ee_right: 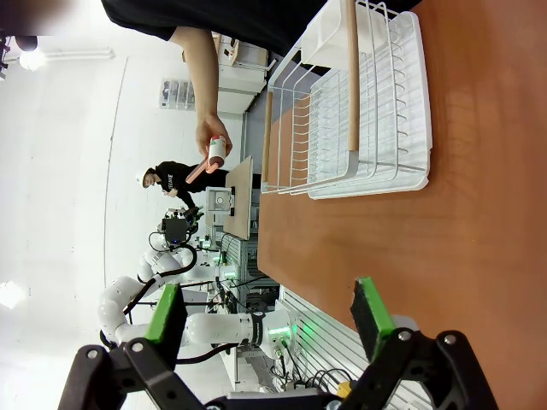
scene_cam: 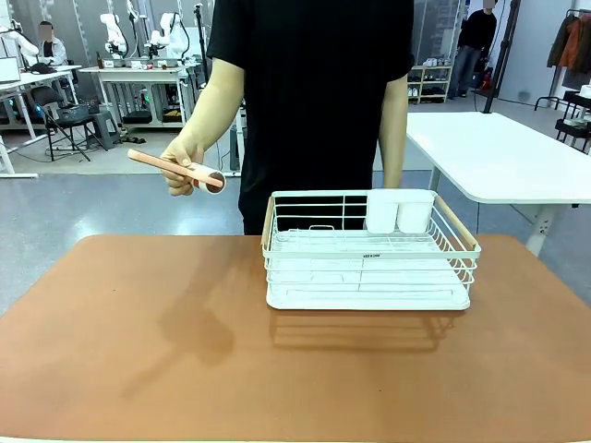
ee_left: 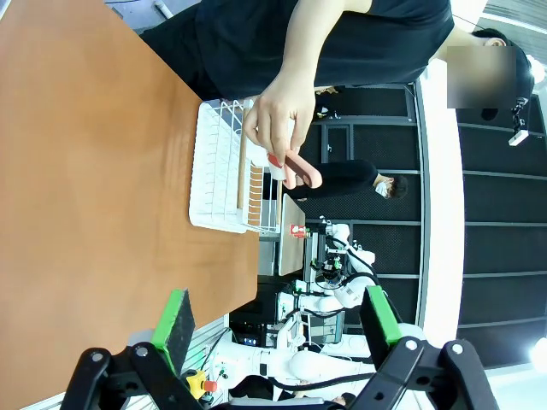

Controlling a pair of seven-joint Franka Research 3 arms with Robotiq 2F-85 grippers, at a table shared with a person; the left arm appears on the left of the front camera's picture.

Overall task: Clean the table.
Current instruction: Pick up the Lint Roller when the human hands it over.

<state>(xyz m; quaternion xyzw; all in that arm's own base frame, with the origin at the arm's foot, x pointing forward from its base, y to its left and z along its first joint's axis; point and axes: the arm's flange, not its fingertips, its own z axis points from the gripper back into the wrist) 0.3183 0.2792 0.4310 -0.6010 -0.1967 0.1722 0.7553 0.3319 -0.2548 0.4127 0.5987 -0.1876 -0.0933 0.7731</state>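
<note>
The reddish-brown table (scene_cam: 138, 351) spreads across the front view, and its top also shows in the left wrist view (ee_left: 85, 188) and the right wrist view (ee_right: 479, 231). A person behind its far edge holds a pink-handled tool with a white round head (scene_cam: 180, 170) in one hand (scene_cam: 183, 159), above the table's far left part; the tool appears too in the wrist views (ee_left: 295, 168) (ee_right: 208, 164). My left gripper (ee_left: 278, 320) stands open, high above the table, nothing between its green pads. My right gripper (ee_right: 269, 312) is open too and holds nothing.
A white wire dish rack (scene_cam: 369, 254) with wooden side handles and two white cups (scene_cam: 397, 210) stands on the table right of centre, near the far edge. A white-topped table (scene_cam: 503, 152) stands behind at the right. Other desks and people are farther back.
</note>
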